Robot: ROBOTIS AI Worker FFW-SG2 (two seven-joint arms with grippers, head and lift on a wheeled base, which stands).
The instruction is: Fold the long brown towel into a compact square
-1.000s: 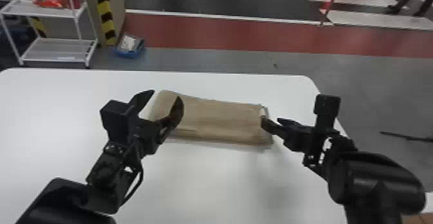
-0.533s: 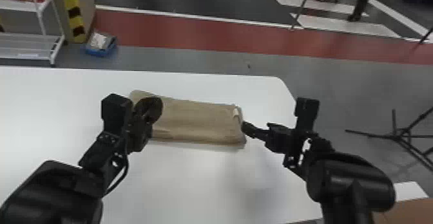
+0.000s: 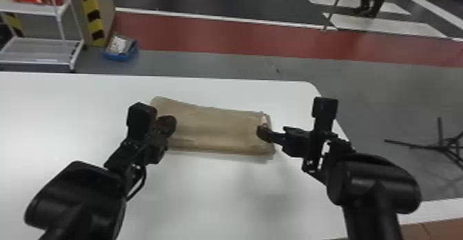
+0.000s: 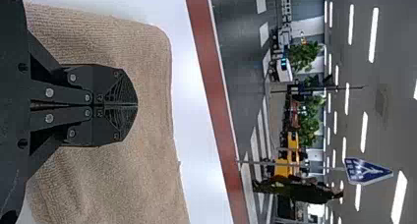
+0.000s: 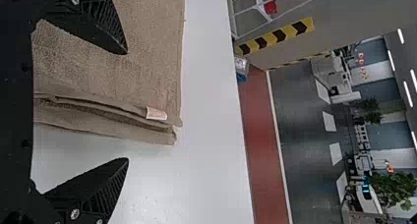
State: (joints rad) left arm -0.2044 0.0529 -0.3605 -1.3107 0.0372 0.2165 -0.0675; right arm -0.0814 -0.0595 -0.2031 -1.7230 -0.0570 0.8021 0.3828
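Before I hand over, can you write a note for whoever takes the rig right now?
Left gripper: shut, over the towel's left part.
Right gripper: open at the towel's right end, its fingers on either side of the layered edge, not clamped on it.
Towel: flat on the white table.
Done: folded into a layered rectangle.
Left to do: it is still oblong, so probably one more fold towards a square.

My towel (image 5: 147,52) is brown cloth, rough and ribbed with a fine weave; its small pale tag (image 5: 156,113) looks smooth. The tabletop (image 3: 206,194) beneath is white, smooth and faintly glossy. My right gripper (image 3: 274,132) has matt black fingers with ridged inner faces and shiny metal screws.
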